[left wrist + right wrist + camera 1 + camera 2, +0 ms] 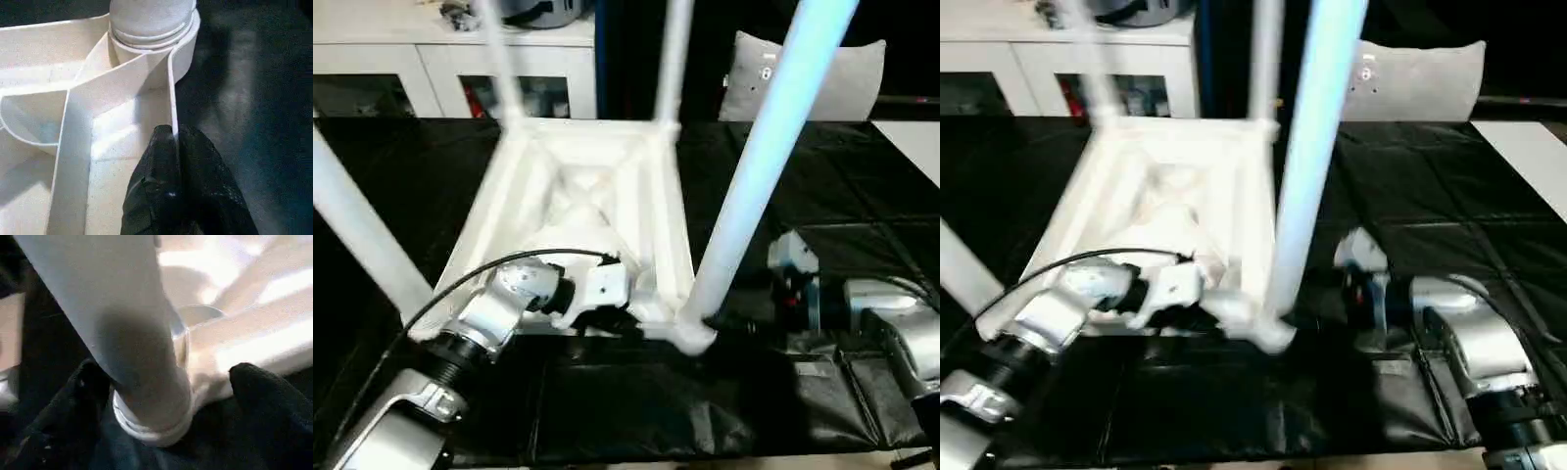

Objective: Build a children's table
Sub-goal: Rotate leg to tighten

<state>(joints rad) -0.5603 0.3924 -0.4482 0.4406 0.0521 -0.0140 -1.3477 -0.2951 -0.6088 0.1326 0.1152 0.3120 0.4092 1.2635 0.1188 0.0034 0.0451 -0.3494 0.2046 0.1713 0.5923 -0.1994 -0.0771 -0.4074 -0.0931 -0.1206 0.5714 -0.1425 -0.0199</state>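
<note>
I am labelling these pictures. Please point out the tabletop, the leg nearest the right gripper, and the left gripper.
tabletop [570,186]: left eye view, ribbed underside.
leg [759,166]: left eye view, middle of the tube.
left gripper [173,142]: left wrist view, fingertips clamped on the tabletop's rim.

Left end effector [175,142] pinched tight, right end effector [166,396] with fingers spread wide apart.
</note>
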